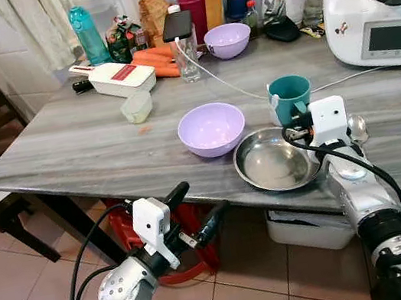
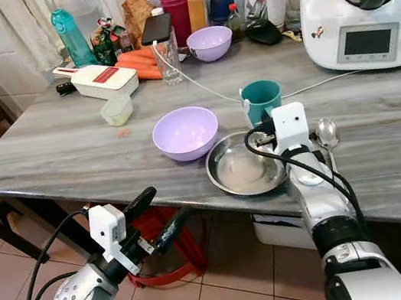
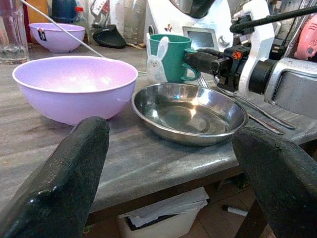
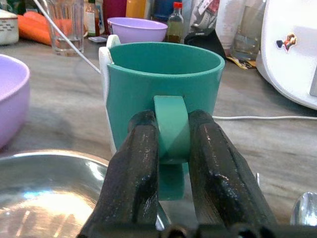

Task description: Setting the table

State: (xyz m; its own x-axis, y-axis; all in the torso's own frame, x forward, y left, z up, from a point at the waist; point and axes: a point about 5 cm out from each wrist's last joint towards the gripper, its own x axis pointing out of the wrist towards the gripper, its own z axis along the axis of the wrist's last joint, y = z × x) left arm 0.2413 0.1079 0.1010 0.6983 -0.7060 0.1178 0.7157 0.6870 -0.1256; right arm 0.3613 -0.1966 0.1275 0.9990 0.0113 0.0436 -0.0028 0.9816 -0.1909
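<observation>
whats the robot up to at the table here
It is setting the table. The right gripper has its fingers closed on the handle of the green mug, which stands on the grey table behind a steel plate. A purple bowl sits left of the plate and a spoon right of it. The left gripper hangs open in front of the table edge.

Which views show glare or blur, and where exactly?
Left wrist view: the left gripper's fingers are close and blurred, with glare inside the steel plate. Right wrist view: the plate's corner is washed out; the green mug in the right gripper is sharp.
</observation>
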